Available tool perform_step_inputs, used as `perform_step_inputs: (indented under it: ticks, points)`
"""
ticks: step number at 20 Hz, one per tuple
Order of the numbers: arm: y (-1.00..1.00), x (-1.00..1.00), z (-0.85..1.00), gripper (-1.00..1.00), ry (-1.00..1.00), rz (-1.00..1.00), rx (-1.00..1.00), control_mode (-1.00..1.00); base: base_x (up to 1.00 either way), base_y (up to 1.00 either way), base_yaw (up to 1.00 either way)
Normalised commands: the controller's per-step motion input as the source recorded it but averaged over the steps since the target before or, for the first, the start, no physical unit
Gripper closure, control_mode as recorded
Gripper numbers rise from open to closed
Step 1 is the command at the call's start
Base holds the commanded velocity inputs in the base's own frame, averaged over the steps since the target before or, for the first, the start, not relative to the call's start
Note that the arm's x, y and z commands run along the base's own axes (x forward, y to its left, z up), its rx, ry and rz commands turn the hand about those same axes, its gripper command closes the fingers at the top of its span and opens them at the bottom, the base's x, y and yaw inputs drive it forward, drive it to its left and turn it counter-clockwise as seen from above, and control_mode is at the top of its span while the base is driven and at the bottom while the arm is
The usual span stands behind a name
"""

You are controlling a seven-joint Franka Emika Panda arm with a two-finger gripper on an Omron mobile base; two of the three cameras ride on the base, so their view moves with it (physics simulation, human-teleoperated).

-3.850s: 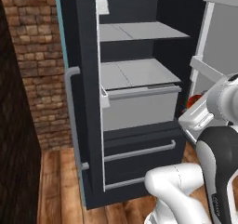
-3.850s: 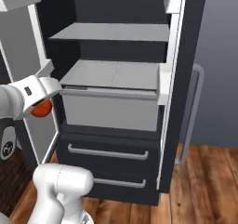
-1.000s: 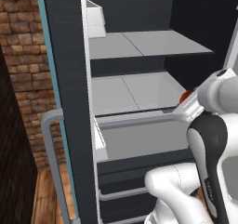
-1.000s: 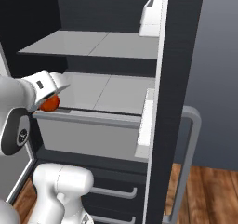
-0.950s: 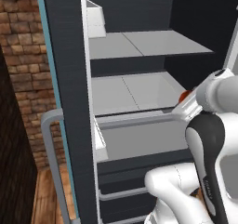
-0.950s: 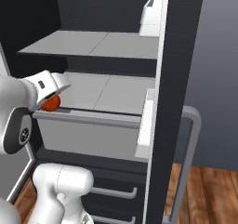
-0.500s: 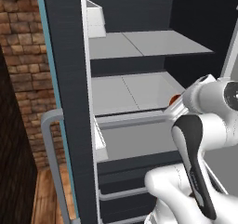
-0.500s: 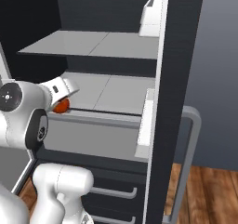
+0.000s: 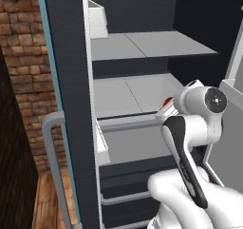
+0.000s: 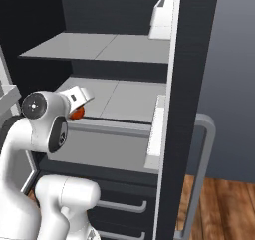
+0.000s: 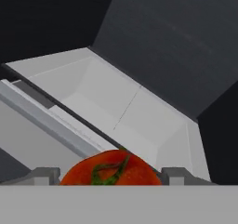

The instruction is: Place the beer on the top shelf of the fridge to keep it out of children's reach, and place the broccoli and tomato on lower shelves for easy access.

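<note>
Fridge (image 10: 191, 60) shelf (image 11: 139, 121) ahead, pincer (image 11: 110, 174) seemingly clasping tomato (image 11: 111, 169), green stem clear from hand view.

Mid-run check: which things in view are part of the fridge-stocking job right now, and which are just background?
Job:
- tomato, held in the gripper
- fridge, door open
- lower shelf, just ahead of the tomato
- top shelf

Background:
- grey drawer
- white door bin
- brick wall
- wood floor
</note>
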Motion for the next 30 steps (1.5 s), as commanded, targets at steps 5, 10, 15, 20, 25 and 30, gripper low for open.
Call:
perform_step_inputs:
  ticks: [5, 10, 15, 20, 25, 30]
  points:
    - [0.0, 0.66, -0.18, 1.0, 0.0, 0.0, 0.0, -1.0, 0.0, 0.0, 0.0]
    - [0.0, 0.57, -0.15, 1.0, 0.01, 0.0, 0.0, -1.0, 0.0, 0.0, 0.0]
    - [0.0, 0.34, -0.15, 1.0, 0.05, -0.09, 0.07, -1.0, 0.0, 0.0, 0.0]
    - [0.0, 0.25, -0.11, 1.0, 0.05, -0.23, 0.15, -1.0, 0.0, 0.0, 0.0]
    - [0.0, 0.26, -0.1, 1.0, 0.01, -0.21, 0.17, -1.0, 0.0, 0.0, 0.0]
    - [-0.06, 0.32, -0.23, 1.0, 0.0, -0.05, 0.14, -1.0, 0.0, 0.0, 0.0]
